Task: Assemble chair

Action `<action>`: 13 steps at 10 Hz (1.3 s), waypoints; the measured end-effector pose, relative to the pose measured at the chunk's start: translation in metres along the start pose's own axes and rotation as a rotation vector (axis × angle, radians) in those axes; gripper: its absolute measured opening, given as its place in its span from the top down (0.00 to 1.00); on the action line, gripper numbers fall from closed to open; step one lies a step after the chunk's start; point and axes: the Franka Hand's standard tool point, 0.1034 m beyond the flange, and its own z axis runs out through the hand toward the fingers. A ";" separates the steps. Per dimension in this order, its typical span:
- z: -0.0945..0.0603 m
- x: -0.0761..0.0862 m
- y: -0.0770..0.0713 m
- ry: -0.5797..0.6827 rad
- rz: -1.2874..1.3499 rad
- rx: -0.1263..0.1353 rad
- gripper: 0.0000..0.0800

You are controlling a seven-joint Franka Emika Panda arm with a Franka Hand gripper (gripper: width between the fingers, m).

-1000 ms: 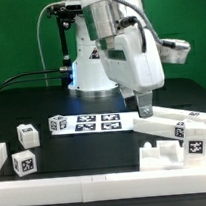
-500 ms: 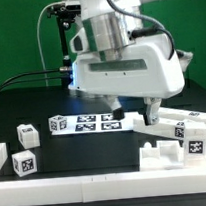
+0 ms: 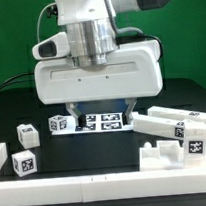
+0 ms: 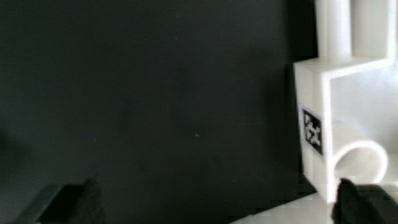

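Spread wide and empty, the black two-finger pincer [image 4: 217, 205] hovers beside a chunky white tagged plastic chair part [image 4: 356, 100], moving away from it.

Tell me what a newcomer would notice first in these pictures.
The arm's bulky white wrist housing fills the middle of the exterior view, low over the black table and hiding part of the marker board. Its pincer stands wide open with nothing between the fingertips. Chunky white chair parts lie heaped at the exterior view's right, small tagged blocks at its left.
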 end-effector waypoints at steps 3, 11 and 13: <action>0.002 -0.001 0.008 -0.005 -0.233 -0.007 0.19; 0.006 -0.011 0.080 -0.113 -0.451 -0.045 0.19; 0.009 -0.024 0.109 -0.299 -0.472 -0.107 0.19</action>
